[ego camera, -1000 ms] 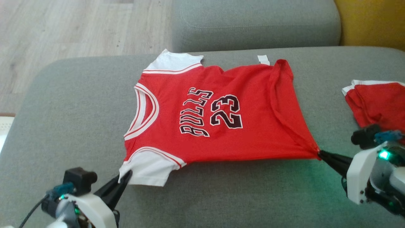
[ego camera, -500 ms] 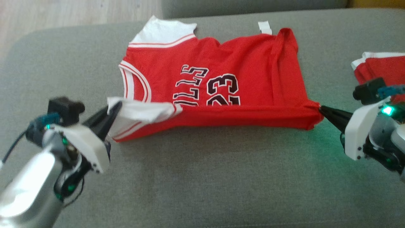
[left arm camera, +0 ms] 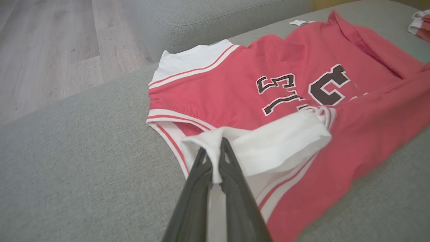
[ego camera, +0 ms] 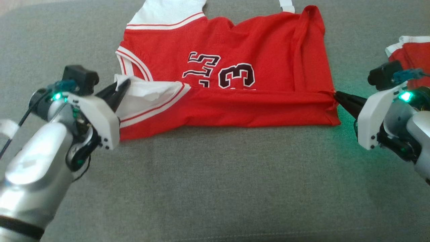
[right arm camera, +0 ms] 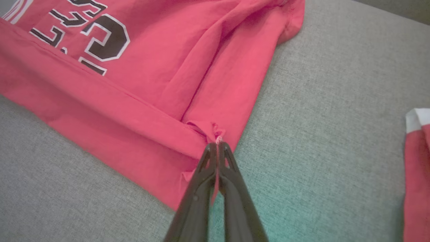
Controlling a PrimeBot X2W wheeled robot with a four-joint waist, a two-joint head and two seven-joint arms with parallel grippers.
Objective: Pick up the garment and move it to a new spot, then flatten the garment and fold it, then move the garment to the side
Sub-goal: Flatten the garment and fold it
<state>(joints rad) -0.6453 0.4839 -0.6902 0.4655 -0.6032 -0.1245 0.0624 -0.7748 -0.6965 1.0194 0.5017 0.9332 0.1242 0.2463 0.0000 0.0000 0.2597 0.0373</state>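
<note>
The red shirt (ego camera: pixel 255 43) lies on the grey sofa cushion (ego camera: pixel 215 188), on its far half, with the neck toward the left. The near edge of the shirt is lifted and turned over onto the printed front, so it covers the lower part of the letters and the number. The left gripper (ego camera: pixel 123 84) is pressed together on the white sleeve (ego camera: pixel 147 95) at the near left corner. The right gripper (ego camera: pixel 336 95) is pinching the red hem corner at the near right. Between the two, the turned edge is stretched almost straight. Another red and white cloth (ego camera: pixel 408 50) lies well apart, at the right side of the cushion.
</note>
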